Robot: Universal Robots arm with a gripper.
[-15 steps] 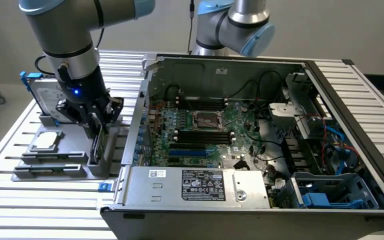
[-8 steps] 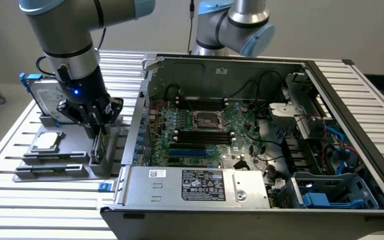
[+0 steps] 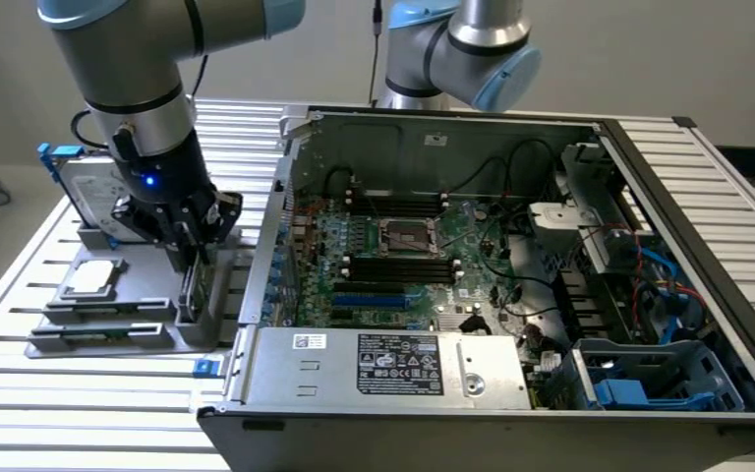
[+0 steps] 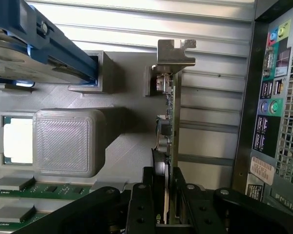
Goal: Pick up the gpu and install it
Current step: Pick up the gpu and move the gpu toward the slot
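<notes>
Black-fingered, the gripper [image 4: 166, 184] is drawn narrow astride the gpu [image 4: 169, 122] and appears to pinch its upper edge beside the cooler shroud. The card stands on edge in a grey printed holder [image 4: 127, 146] on the slatted table [image 3: 76, 413], its silvery bracket [image 4: 176, 52] at the far end, just beside the open computer case [image 3: 613, 128]. It looks light, stiff and fragile, and is probably best gripped across the board's flat faces, clear of connectors and small components.
</notes>
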